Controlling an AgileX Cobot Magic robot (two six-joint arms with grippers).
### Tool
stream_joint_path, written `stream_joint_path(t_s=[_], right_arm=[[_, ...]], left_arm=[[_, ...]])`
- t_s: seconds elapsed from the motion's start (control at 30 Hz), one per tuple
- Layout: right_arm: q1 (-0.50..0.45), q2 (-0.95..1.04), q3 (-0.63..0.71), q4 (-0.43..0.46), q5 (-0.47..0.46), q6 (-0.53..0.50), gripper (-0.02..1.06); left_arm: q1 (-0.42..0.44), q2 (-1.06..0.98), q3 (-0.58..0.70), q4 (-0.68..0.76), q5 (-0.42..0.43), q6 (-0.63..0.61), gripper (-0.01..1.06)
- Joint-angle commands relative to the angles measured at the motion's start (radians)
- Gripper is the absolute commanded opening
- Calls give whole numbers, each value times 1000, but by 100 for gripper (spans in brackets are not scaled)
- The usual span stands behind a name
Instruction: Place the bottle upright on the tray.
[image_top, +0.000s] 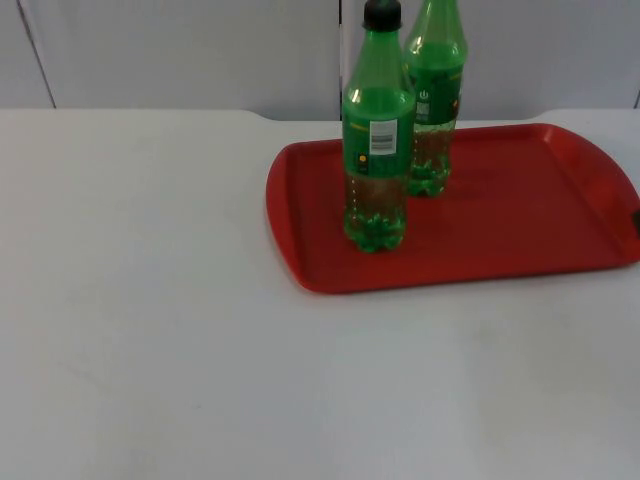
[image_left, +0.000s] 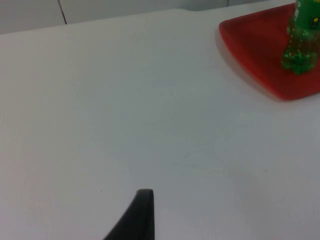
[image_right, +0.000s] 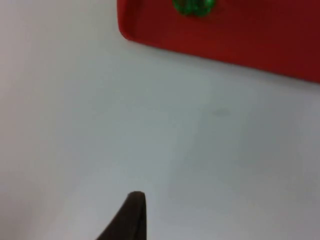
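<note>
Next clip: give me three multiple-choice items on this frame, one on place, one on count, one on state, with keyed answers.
1. Where do the bottles stand?
A. on the bare table
B. on the red tray
C. against the partition wall

2. How many green bottles are there?
A. one
B. two
C. three

3. How is the front bottle posed?
A. upright
B. lying on its side
C. upside down

Answers:
1 B: both bases rest on the red tray.
2 B: the front bottle has a rear bottle close behind.
3 A: its black cap is on top.
</note>
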Motion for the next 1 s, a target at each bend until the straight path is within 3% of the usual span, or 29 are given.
stream_joint_path(t_s=[0.0, 0.3, 0.67, 0.8, 0.97], right_arm=[[1, -69, 26, 1, -33, -26, 105], [1, -297, 84, 1, 0, -90, 105], [1, -546, 84, -92, 204, -63, 105], [1, -637, 84, -174, 281, 13, 105], [1, -731, 84, -186, 340, 25, 105]], left_arm=[[-5, -5, 3, -5, -1, 1, 105], [-5, -5, 3, -5, -1, 1, 105], [-5, -5, 3, -5, -1, 1, 105], [-5, -5, 3, -5, -1, 1, 105], [-5, -5, 3, -5, -1, 1, 105]])
